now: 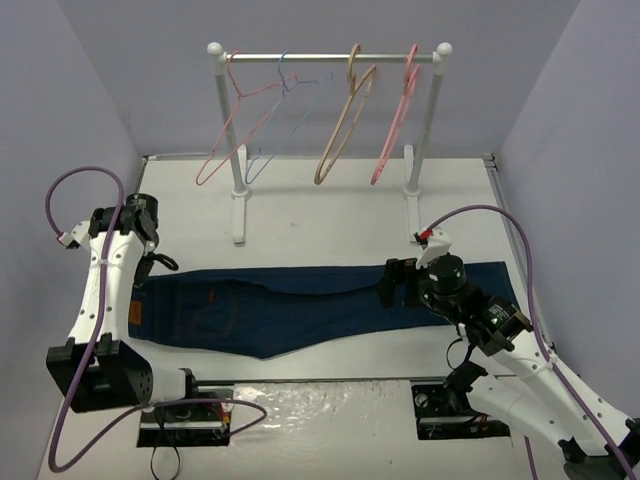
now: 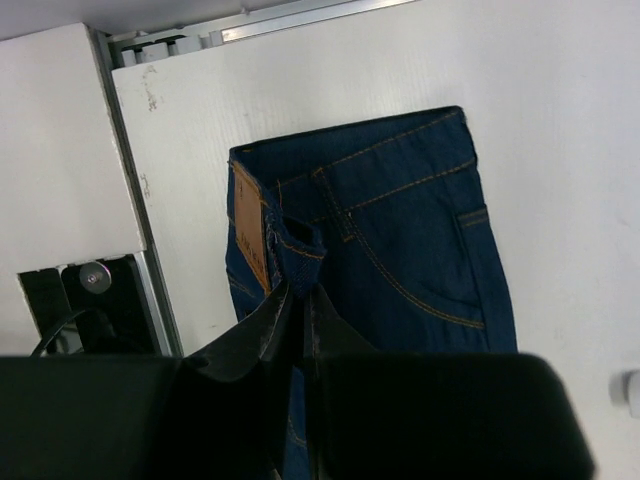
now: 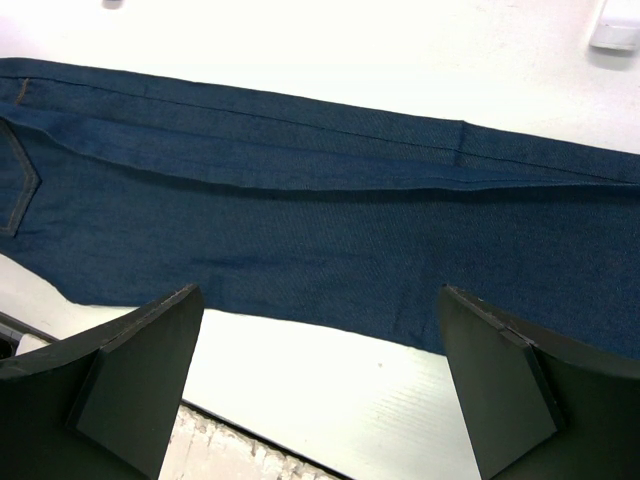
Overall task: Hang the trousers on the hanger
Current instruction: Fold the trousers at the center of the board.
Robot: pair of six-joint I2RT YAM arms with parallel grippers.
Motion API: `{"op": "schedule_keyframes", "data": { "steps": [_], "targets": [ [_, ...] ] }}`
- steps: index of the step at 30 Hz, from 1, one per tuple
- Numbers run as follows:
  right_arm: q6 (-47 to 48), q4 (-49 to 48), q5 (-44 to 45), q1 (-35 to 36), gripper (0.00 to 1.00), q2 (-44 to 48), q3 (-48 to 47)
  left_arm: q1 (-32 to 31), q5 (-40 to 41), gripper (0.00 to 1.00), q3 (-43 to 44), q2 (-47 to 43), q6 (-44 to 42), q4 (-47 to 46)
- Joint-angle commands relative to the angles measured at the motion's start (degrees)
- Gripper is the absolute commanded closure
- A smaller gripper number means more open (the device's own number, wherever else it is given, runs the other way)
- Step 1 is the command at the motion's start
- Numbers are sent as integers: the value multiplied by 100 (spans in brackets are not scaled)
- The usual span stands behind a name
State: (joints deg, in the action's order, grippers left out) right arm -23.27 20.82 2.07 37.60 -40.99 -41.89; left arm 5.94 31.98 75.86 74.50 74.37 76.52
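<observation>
The dark navy trousers [image 1: 320, 305] lie flat across the table, waist at the left and legs to the right. My left gripper [image 1: 157, 263] is at the waistband, and in the left wrist view it [image 2: 298, 290] is shut on a pinched fold of the waistband beside the tan leather patch [image 2: 249, 238]. My right gripper [image 1: 397, 281] hovers over the legs. In the right wrist view it [image 3: 320, 375] is wide open and empty above the near edge of the cloth [image 3: 320, 220]. The tan hanger [image 1: 345, 125] hangs on the rack at the back.
A white clothes rack [image 1: 330, 57] stands at the back, its two posts on feet on the table [image 1: 330, 215]. It also carries two thin pink hangers [image 1: 235, 125] [image 1: 397, 120] and a thin light-blue hanger [image 1: 287, 120]. Grey walls close in both sides.
</observation>
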Motion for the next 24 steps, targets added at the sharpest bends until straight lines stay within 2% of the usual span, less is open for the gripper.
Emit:
{"op": "schedule_keyframes", "data": {
  "steps": [1, 10, 17, 24],
  "targets": [
    [35, -282, 51, 54, 0, -112, -54, 423, 243, 96, -1, 332, -171, 730],
    [-20, -219, 188, 54, 0, -391, -74, 1153, -59, 95, 130, 1467, -886, -178],
    [15, -166, 137, 45, 0, -717, -170, 1190, -280, 90, 631, 2594, -1135, -629],
    [247, -154, -10, 60, 2, -1762, -492, 1287, -433, 86, 1434, 3384, -1406, -881]
  ]
}}
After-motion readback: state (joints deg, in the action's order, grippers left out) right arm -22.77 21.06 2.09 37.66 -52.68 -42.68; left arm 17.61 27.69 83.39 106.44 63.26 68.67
